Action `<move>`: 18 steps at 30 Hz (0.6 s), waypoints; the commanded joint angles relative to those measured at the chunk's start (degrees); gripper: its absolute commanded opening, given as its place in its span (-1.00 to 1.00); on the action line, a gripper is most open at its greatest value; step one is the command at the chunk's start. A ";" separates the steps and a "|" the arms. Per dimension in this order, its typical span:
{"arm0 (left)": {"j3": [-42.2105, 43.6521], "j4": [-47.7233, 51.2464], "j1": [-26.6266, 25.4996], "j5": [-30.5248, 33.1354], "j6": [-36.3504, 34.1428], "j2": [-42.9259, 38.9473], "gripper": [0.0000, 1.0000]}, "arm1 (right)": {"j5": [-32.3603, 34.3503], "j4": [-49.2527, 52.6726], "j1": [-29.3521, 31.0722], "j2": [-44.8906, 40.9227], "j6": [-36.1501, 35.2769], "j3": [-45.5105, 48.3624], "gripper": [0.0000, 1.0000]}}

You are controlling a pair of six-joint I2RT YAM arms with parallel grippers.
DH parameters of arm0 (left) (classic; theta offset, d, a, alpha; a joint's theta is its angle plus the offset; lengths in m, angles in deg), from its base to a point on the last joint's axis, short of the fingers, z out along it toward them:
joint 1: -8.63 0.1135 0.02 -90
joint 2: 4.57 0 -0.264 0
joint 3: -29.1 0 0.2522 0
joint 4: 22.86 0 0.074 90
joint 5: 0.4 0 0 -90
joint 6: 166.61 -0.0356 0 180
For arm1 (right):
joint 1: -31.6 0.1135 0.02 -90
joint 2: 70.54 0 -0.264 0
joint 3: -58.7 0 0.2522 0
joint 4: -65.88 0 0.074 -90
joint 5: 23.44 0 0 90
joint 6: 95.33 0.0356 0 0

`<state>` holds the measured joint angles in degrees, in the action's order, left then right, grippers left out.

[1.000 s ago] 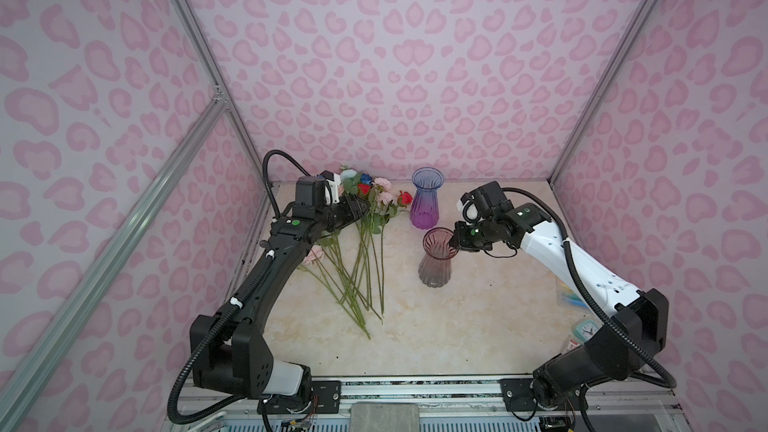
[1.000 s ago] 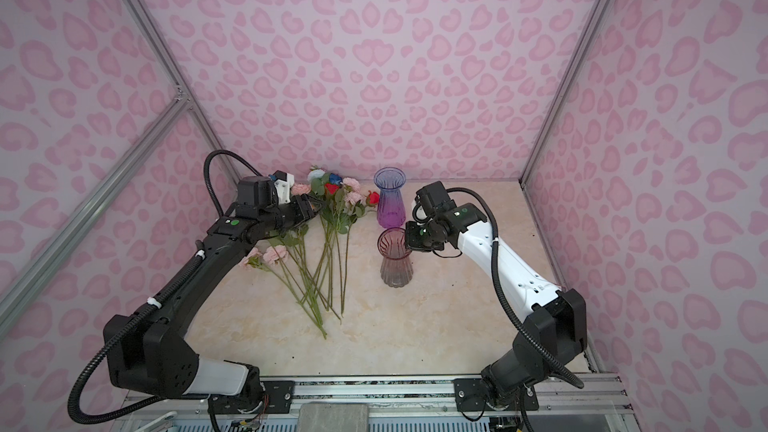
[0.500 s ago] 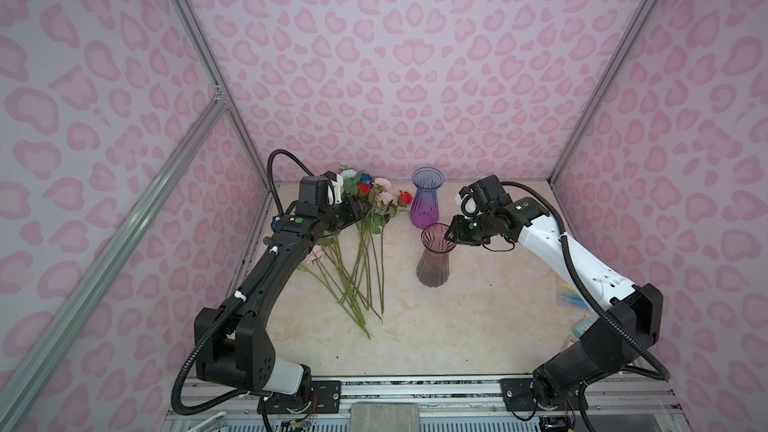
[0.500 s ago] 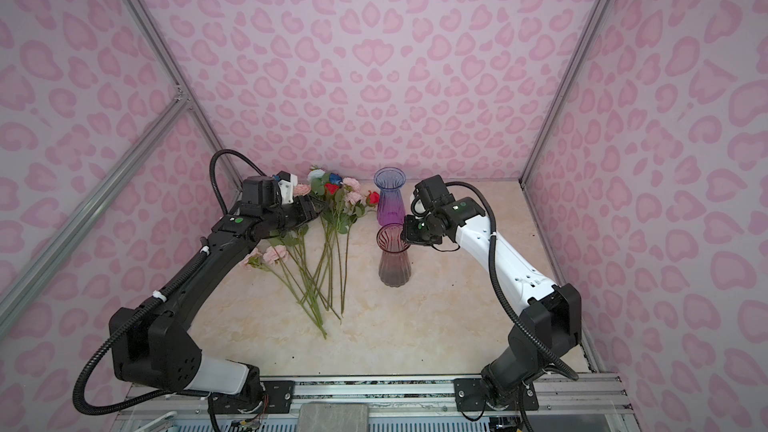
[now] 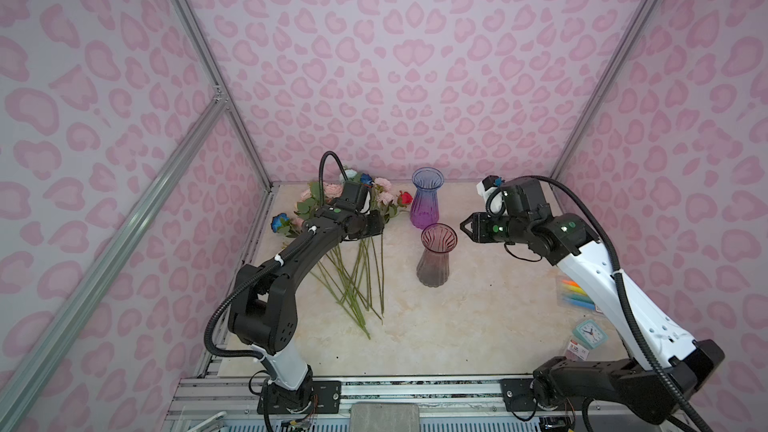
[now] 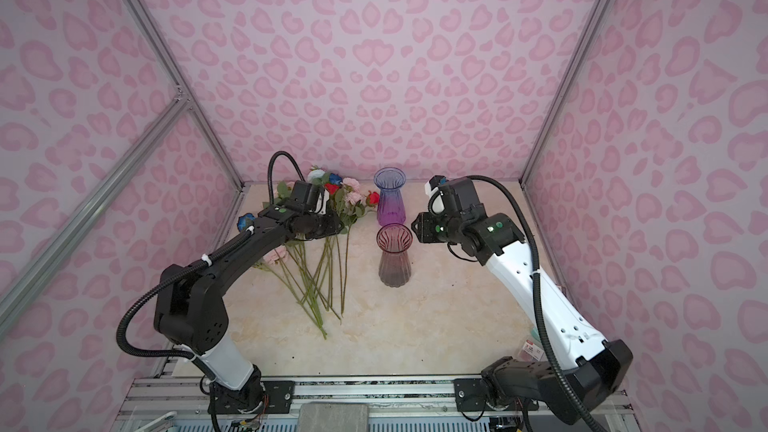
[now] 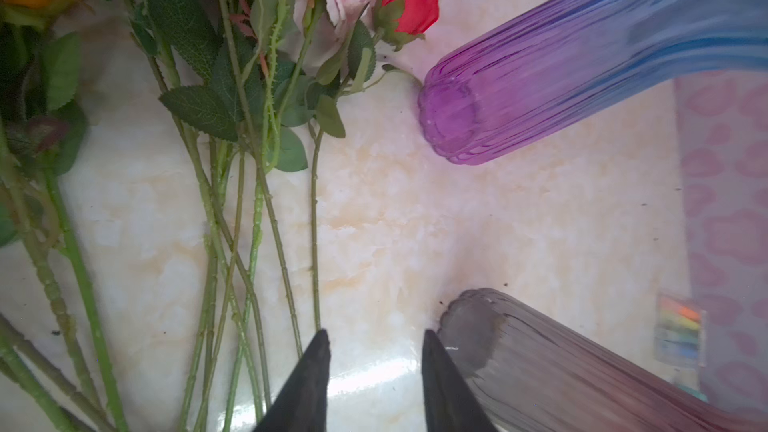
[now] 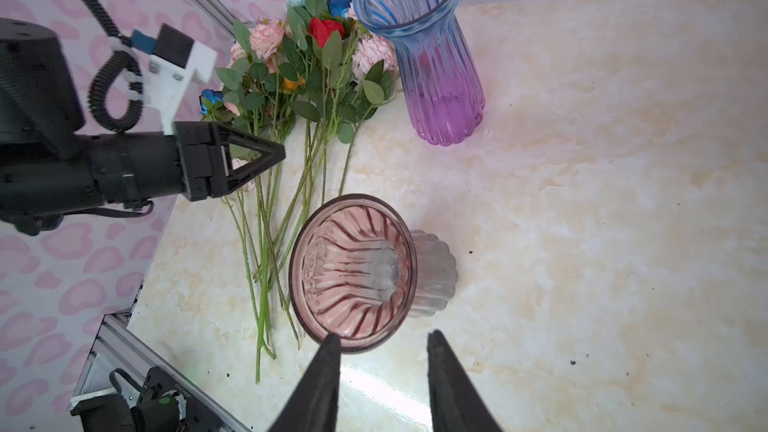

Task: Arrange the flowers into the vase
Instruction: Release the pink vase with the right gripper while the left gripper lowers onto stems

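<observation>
The flowers (image 5: 353,280) lie in a loose bunch on the left half of the bench (image 5: 478,326). Their heads crowd toward the far-left corner, and the thorny green stems fan toward the near edge, crossing one another. The leaves are dark and serrated. All of them rest on the bench top, none in a vase. The left gripper (image 7: 374,338) hangs above the bunch's right side, jaws parted with nothing between them.

Right of the heads, near the far edge, the blue-purple vase (image 5: 426,205) stands upright and empty. Just in front of it is the pink-grey vase (image 5: 436,259), also upright and empty; both are ribbed glass. The right gripper (image 5: 463,226) sits just beside the pink-grey vase's rim, jaws apart and holding nothing. Along the right edge lie a pack of coloured sticks (image 5: 575,290) and a small turquoise clock (image 5: 590,332).

The bench is cream, marble-patterned and flecked with dark crumbs. Walls (image 5: 395,56) printed with pink blotches close it in on an aluminium frame (image 5: 217,92).

There are two vases. The flower heads number two red, two deep blue, one pale blue, one orange and several pink; the stems overlap too much to count.
</observation>
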<state>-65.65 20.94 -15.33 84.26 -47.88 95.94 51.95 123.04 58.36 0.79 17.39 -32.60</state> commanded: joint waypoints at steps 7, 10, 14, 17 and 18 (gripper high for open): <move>0.19 1.50 -2.49 14.18 4.99 9.46 -0.25 | -1.62 -9.63 -0.92 -8.75 -0.48 11.89 -0.26; -0.91 1.62 -2.58 13.97 5.28 12.48 -0.34 | -1.43 -10.17 -1.25 -10.12 -0.44 14.14 -0.27; -2.05 1.56 -2.66 14.08 4.55 15.36 -0.37 | -1.62 -10.26 -1.96 -11.45 -0.32 15.37 -0.28; -2.07 1.19 -2.62 14.83 4.49 16.89 -0.48 | -1.65 -10.37 -2.31 -12.17 -0.34 16.10 -0.29; -2.16 1.26 -2.62 15.05 4.49 17.25 -0.54 | -1.65 -10.27 -2.46 -12.20 -0.39 16.18 -0.29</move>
<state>-67.13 21.99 -18.00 97.53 -43.64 112.11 50.87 114.17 56.13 -11.19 17.39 -16.88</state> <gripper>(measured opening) 0.247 0.357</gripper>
